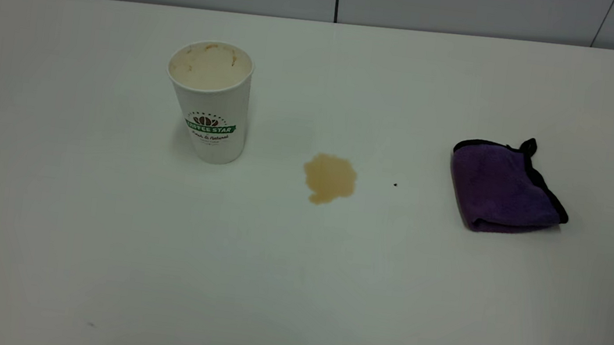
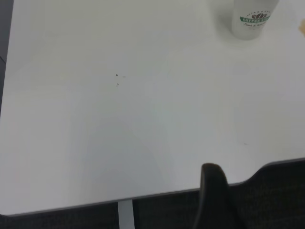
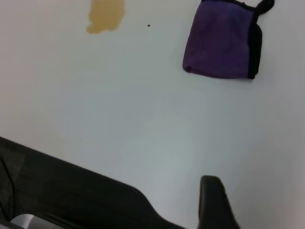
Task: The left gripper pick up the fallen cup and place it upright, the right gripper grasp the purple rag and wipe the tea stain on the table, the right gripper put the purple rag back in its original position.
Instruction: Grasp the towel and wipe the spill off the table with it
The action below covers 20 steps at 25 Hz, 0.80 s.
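Cup [image 1: 208, 100] upright at upper left; right hand [image 3: 217, 200], opening impossible to judge, should descend squarely onto purple rag [image 1: 504, 188] at right before wiping the tea stain [image 1: 330, 178].

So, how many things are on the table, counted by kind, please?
Cup: 1, upright
Rag: 1, purple
Stain: 1, light brown, between the two
Dark speck: 1, right of the stain
Total: 4 on the table
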{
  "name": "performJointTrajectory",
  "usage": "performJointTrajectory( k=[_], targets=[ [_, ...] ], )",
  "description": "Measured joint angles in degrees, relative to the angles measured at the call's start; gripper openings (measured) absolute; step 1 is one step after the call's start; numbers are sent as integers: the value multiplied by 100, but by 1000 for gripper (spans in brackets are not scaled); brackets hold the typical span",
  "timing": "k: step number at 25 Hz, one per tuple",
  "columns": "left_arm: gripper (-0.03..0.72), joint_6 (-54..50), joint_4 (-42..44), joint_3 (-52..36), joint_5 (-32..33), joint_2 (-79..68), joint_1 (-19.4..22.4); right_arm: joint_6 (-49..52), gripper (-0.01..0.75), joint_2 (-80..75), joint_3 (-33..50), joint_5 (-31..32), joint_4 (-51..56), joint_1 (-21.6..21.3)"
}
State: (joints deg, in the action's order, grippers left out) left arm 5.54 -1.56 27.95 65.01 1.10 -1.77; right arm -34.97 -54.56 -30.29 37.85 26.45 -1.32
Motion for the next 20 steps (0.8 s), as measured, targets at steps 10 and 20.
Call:
performJointTrajectory(
  k=[10,20],
  targets=[
    [487,0,0,0,0,0,0,-467,491,-3140,-1557,-617,132,348],
    [487,0,0,0,0,0,0,1919,491,-5989,-3680,-136,-2361,1374]
  ],
)
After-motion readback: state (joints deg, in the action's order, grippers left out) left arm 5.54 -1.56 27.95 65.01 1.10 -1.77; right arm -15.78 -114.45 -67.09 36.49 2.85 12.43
